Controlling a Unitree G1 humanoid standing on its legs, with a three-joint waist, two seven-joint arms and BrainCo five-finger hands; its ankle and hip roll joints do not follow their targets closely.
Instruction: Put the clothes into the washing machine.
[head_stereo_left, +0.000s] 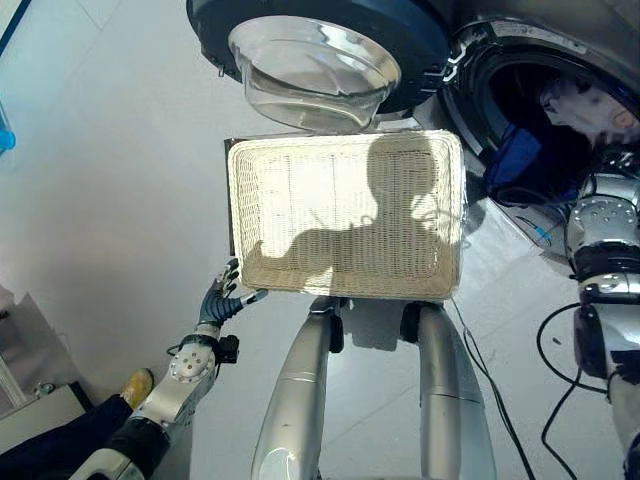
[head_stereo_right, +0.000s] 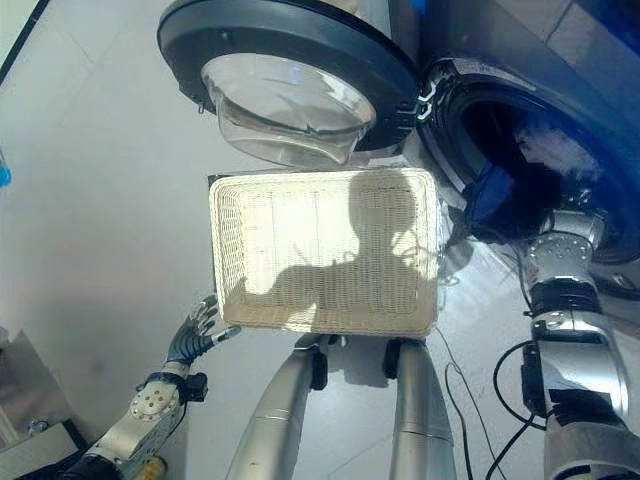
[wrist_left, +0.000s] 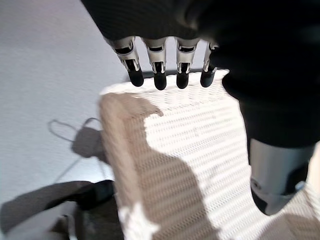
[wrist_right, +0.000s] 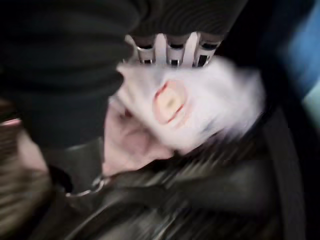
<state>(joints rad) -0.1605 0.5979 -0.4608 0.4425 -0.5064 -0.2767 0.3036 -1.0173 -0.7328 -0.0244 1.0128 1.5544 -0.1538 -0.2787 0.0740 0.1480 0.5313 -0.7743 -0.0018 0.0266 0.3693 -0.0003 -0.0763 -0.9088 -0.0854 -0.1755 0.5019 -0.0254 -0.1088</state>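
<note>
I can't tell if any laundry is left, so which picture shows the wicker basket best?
The left eye view: the whole basket shows from above, empty. The right eye view matches it. The left wrist view gives one corner close up, beside the left hand. The right wrist view shows white cloth instead.

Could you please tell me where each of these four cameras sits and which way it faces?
Left eye view: on the head, looking down at the wicker basket, the open washer door and the left hand.
Right eye view: beside it, same scene; the right arm reaches into the drum.
Left wrist view: along the left hand's fingers over the basket.
Right wrist view: along the right hand onto white clothing.
Both eye views share the basket.
</note>
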